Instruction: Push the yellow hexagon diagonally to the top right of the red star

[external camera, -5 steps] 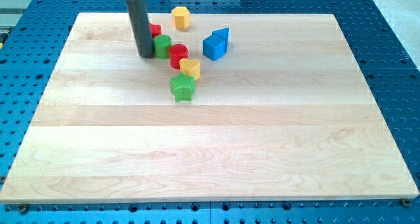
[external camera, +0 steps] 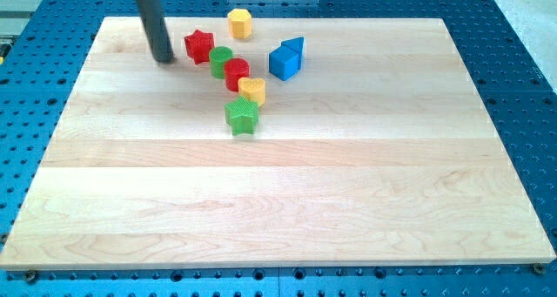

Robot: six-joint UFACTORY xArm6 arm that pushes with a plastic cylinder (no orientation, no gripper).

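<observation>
The yellow hexagon (external camera: 240, 23) sits near the board's top edge, up and to the right of the red star (external camera: 199, 45). My tip (external camera: 163, 58) rests on the board to the left of the red star, a short gap apart from it and far from the hexagon. The dark rod rises from the tip to the view's top.
A green cylinder (external camera: 220, 61), a red cylinder (external camera: 237, 73), a small yellow block (external camera: 252, 91) and a green star (external camera: 242, 116) run in a diagonal line down-right from the red star. A blue block (external camera: 286, 58) lies right of them. The wooden board (external camera: 287, 201) lies on a blue perforated table.
My tip has moved left and slightly up, away from the green cylinder, uncovering the red star. The green cylinder has shifted slightly right; the other blocks have not visibly moved.
</observation>
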